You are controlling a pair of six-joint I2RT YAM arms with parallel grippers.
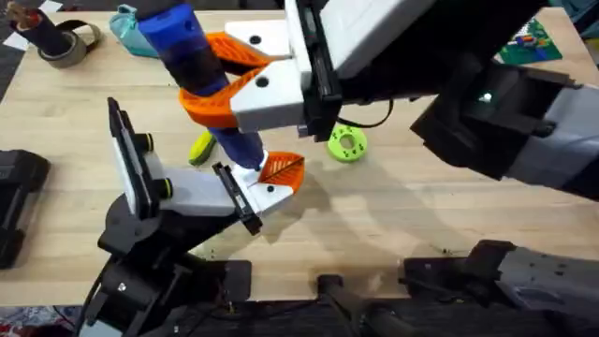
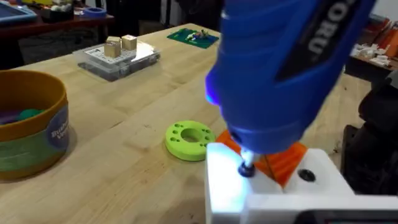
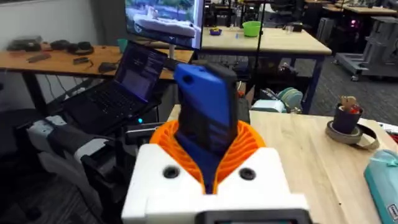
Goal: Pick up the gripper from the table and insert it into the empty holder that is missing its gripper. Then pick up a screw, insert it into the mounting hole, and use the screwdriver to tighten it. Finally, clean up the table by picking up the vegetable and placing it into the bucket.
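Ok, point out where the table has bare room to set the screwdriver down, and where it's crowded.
Free: the wood between the green disc and the near edge, right of the mounted gripper. Also the strip left of the vegetable, below the tape roll. Crowded: the middle, where the right gripper holds the screwdriver over the holder.

Three cameras: one above me, one on each of my wrists.

Overhead looks down and forward across my table (image 1: 440, 225). My left wrist view sits very close behind the screwdriver (image 2: 286, 68). My right wrist view faces the room, sharing that screwdriver (image 3: 205, 118).
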